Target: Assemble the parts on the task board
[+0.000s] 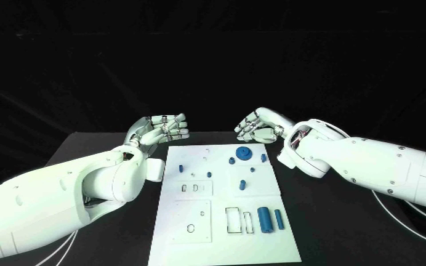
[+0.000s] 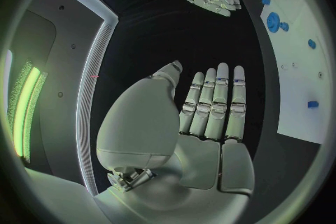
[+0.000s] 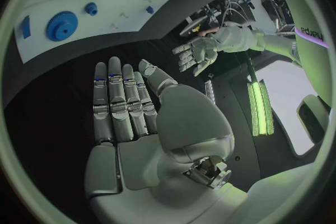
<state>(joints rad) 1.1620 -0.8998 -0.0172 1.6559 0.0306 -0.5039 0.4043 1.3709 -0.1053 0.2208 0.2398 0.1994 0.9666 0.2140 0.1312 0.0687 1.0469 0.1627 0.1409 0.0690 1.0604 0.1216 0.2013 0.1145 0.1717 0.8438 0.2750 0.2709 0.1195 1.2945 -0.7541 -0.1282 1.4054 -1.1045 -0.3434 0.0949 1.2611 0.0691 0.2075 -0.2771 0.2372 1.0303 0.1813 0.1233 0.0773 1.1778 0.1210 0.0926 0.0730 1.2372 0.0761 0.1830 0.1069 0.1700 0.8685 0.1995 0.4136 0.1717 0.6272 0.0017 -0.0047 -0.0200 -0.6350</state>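
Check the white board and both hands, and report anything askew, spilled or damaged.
Nothing stands out. The white board lies flat on the black table, and the blue parts sit on it in tidy order, none spilled onto the table. The left hand and right hand hang beyond its far end, holding nothing.

From the head we look down on the task board [image 1: 226, 204]. Each wrist camera sits close behind its own hand, and both also catch the board's far end.
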